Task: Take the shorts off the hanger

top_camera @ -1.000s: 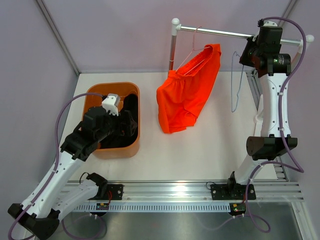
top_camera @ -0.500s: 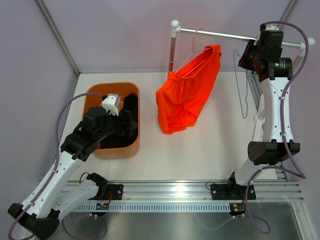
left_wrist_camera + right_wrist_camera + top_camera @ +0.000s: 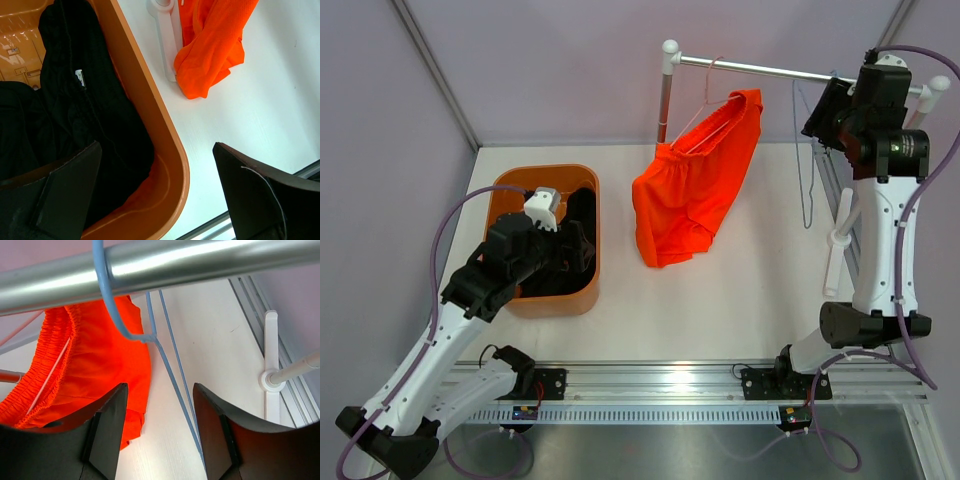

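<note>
On the rail, orange shorts hang from a pink hanger. Black shorts, their small white tag too tiny to read, lie in the bin. The left end effector hovers above the bin, fingers apart. The right end effector gapes around a blue hanger hooked on the rail.

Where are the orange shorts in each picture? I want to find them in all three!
Top external: the orange shorts hang in the middle, below the rack.
Left wrist: the shorts are at the top, right of middle, beside the rack's white foot.
Right wrist: they are on the left side, under the rack's metal rail.
Shared landmark: the rack.
</note>
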